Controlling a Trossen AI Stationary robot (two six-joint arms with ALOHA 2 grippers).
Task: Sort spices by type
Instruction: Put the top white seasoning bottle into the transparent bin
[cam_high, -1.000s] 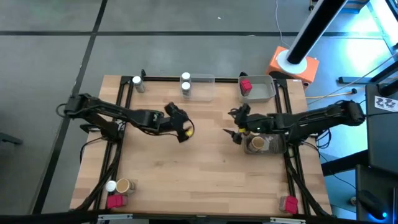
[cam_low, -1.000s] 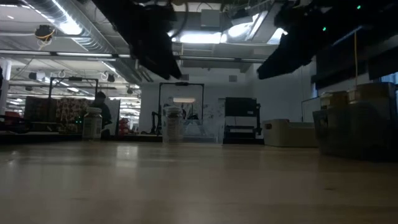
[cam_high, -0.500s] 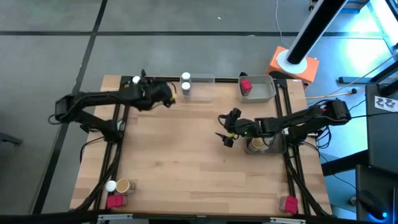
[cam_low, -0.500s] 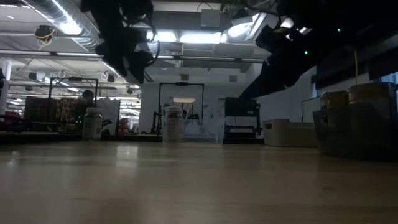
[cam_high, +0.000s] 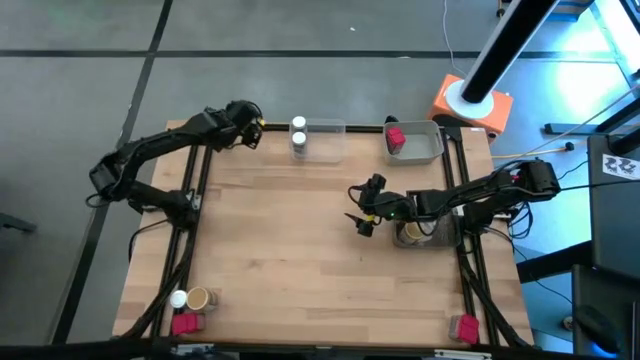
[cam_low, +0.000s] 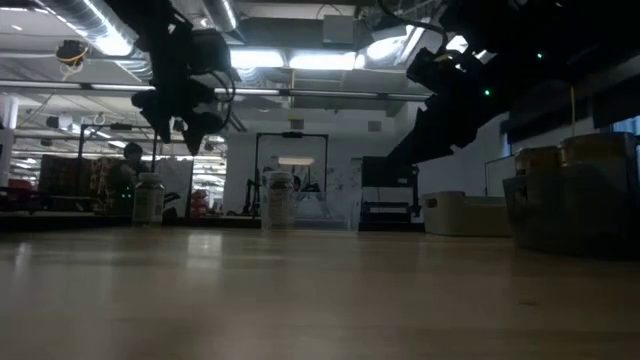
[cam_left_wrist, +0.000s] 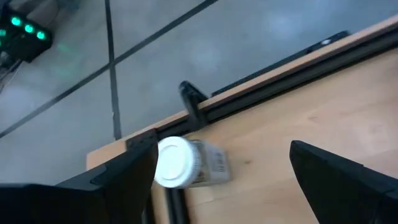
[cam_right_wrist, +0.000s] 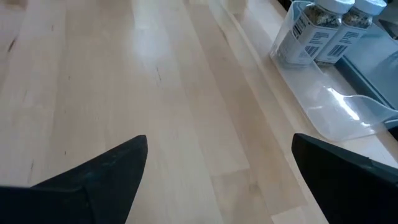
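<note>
Table: wooden top (cam_high: 300, 240) with dark rails down both sides, both arms reaching in over it.
Left arm: stretched to the far left corner, left gripper (cam_high: 247, 128) hovering above the rail there, fingers spread wide and holding nothing.
Right arm: lying across the right side, right gripper (cam_high: 363, 212) above bare wood near the middle, jaws wide apart and empty.
Clear tray (cam_high: 328, 140): at the far edge, centre; two white-lidded jars (cam_high: 298, 136) stand together at its left end, upright, and they also show in the right wrist view (cam_right_wrist: 323, 28).
Grey tray (cam_high: 425, 145): at the far edge to the right of the clear one, with a red-pink packet (cam_high: 395, 137) inside at its left end.
Dark tray (cam_high: 445, 233): on the right side under the right arm, with a tan round jar (cam_high: 411, 233) in it.
Lone white-lidded jar (cam_left_wrist: 186, 163): at the far left corner by the rail, below and between the left gripper's fingers, not touched.
Near left corner: a white lid (cam_high: 178, 298), a tan cup jar (cam_high: 199, 299) just beside it, and a red-pink packet (cam_high: 184, 323) in front of them.
Near right corner: another pink packet (cam_high: 463, 327), alone by the rail.
</note>
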